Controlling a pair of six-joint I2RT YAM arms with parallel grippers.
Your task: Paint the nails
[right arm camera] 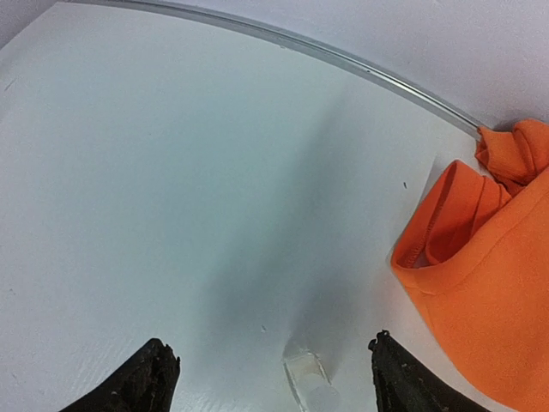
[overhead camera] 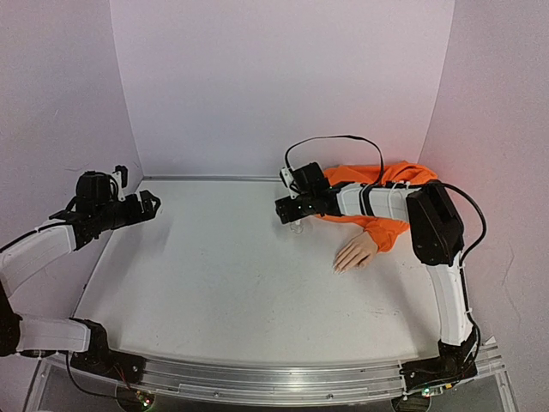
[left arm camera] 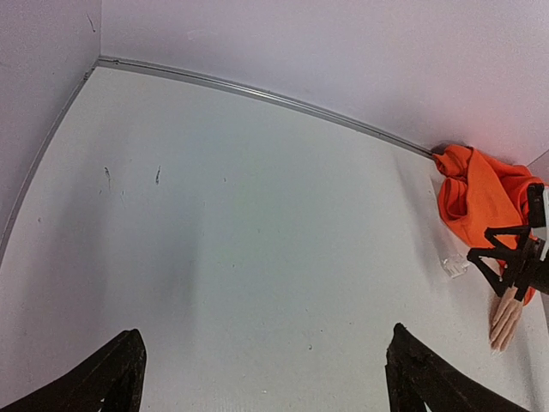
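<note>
The pale mannequin hand point(overhead camera: 355, 254) lies at the right of the table, fingers toward the near left, its orange sleeve point(overhead camera: 388, 204) running back to the far right corner. Its nails are too small to make out. The hand also shows in the left wrist view point(left arm camera: 504, 316). A small clear bottle point(right arm camera: 310, 378) stands on the table between my right gripper's open fingers; it also shows in the top view point(overhead camera: 297, 227). My right gripper point(overhead camera: 283, 210) hovers over the bottle, left of the sleeve. My left gripper point(overhead camera: 151, 204) is open and empty at the far left.
White walls close the table at the back and sides, with a metal strip point(left arm camera: 257, 93) along the back edge. The orange sleeve's cuff point(right arm camera: 446, 232) lies just right of my right gripper. The right arm's cable point(overhead camera: 334, 142) loops above the sleeve.
</note>
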